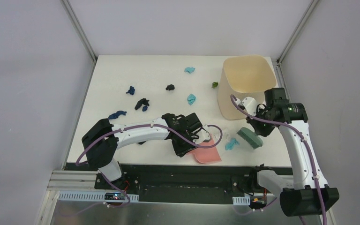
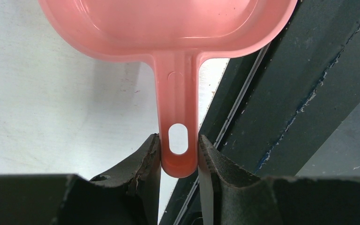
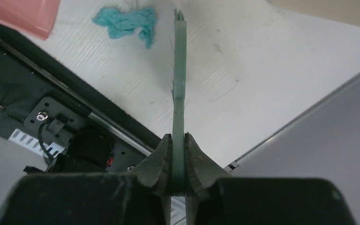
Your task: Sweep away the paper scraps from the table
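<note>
1. Table: white top, seen whole from your overhead view.

2. Paper scraps: all on the table, none in the dustpan as far as you can see.
 - Far teal scrap: near the far edge, left of the bin.
 - Olive scrap: just beside the bin's left wall.
 - Black scrap: centre, left of the olive one.
 - Dark blue scrap: left side.
 - Black-and-blue cluster: left of centre.
 - Blue strip: left side, by your left arm.
 - Near teal scrap: between dustpan and brush, just beside the brush; also in your right wrist view.

3. Left gripper: fingers pressed onto both sides of the dustpan handle, at its hanging hole.

4. Dustpan: pink, at the near edge of the table, centre.

5. Right gripper: pinching the thin flat handle of the brush.

6. Brush: teal, near right, on the near side of the bin.

7. Bin: beige, upright, far right corner.
</note>
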Motion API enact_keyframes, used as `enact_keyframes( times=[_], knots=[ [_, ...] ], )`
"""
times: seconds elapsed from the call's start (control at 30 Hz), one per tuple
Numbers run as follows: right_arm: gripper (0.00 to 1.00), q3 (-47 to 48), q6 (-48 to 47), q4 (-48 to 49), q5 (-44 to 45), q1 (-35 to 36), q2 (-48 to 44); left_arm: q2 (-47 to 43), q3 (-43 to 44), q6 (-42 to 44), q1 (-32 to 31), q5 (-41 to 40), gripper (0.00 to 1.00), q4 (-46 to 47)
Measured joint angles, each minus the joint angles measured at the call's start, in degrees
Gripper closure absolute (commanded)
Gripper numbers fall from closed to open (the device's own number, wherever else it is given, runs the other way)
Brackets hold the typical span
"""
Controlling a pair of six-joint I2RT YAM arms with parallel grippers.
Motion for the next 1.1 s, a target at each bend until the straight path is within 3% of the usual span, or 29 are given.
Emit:
enact_keyframes(
  times=[0.2,0.43,0.6,1.1],
  knots=[
    [1.0,-0.02,0.57,-3.67,-3.98,0.92,2.23,0.85,0.96,0.42,0.0,-0.81,1.0,-2.08],
    [1.0,-2.93,10.56,4.87,3.98,3.48,2.01,3.76,3.65,0.35,0.0,-1.95,1.0,-5.2],
    [1.0,-3.02,17.07,8.76,4.81,4.92,2.54,5.57,4.96,0.09,0.0,-1.9,1.0,-5.92],
    [1.0,-0.07,29.14,10.54,-22.45,5.27,10.64,7.28,5.95,-1.81,0.09,-2.78,1.0,-4.9]
  ],
)
